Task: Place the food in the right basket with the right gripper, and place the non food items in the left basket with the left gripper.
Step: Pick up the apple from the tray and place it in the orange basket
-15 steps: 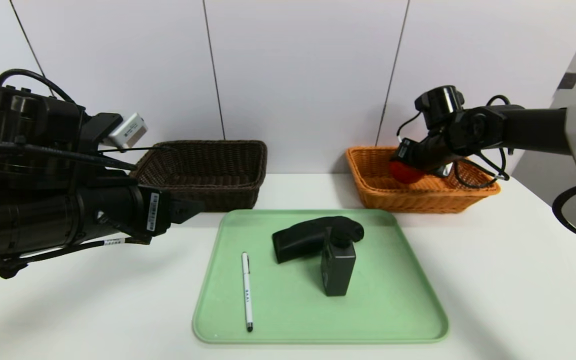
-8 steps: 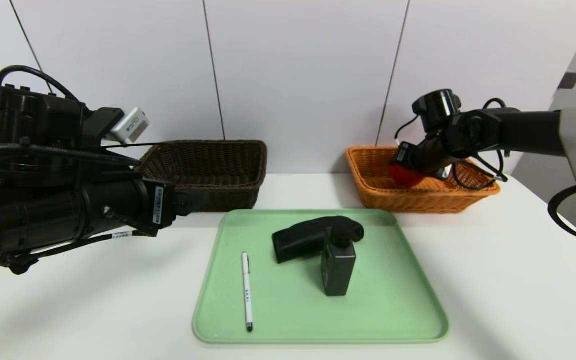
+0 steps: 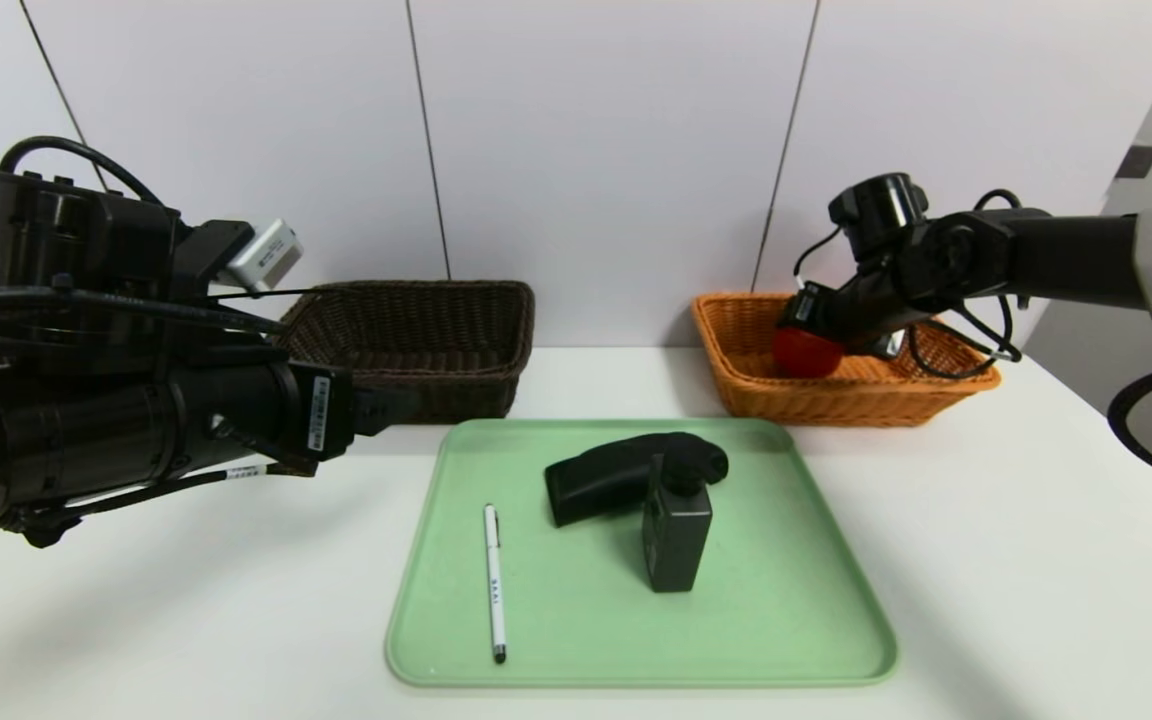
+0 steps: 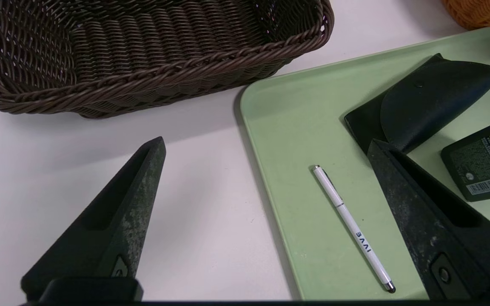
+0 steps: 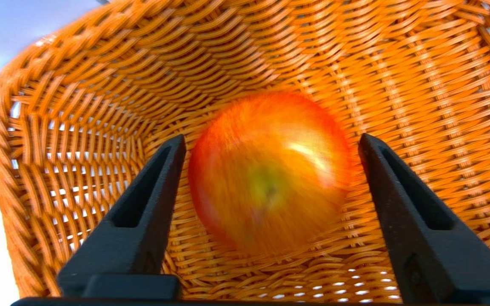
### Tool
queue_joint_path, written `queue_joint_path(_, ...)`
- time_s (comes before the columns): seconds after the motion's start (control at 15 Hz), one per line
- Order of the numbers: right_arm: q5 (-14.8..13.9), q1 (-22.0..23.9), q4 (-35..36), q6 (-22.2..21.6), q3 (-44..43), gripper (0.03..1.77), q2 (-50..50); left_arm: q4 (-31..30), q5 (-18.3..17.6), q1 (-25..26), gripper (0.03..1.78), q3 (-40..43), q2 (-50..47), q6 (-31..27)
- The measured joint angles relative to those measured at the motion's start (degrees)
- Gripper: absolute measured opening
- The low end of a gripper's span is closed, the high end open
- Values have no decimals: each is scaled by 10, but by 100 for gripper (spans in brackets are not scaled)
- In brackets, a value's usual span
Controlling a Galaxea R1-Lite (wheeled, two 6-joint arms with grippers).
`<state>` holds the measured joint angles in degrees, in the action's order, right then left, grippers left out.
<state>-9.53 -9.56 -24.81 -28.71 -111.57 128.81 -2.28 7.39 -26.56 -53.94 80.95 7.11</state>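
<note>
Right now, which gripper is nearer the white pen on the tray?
Left. The left gripper hovers open over the table beside the green tray, near the white pen. The right gripper is inside the orange basket, around the apple.

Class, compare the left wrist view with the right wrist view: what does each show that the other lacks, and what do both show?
Only the left wrist view: the brown basket, green tray, pen, black case, bottle and open left gripper.
Only the right wrist view: the apple between the right gripper's parted fingers.
Both: the orange basket, only its corner in the left wrist view.
</note>
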Motion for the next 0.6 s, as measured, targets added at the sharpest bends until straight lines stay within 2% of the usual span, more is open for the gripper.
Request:
queue_joint_path(0.4,0,0,-10,0,0,157,-20,7,-1,0,169,-13,0,3)
queue_joint_path(0.6,-4,-4,-17,12,0,162,-64,22,2,-1,169,-37,0,5)
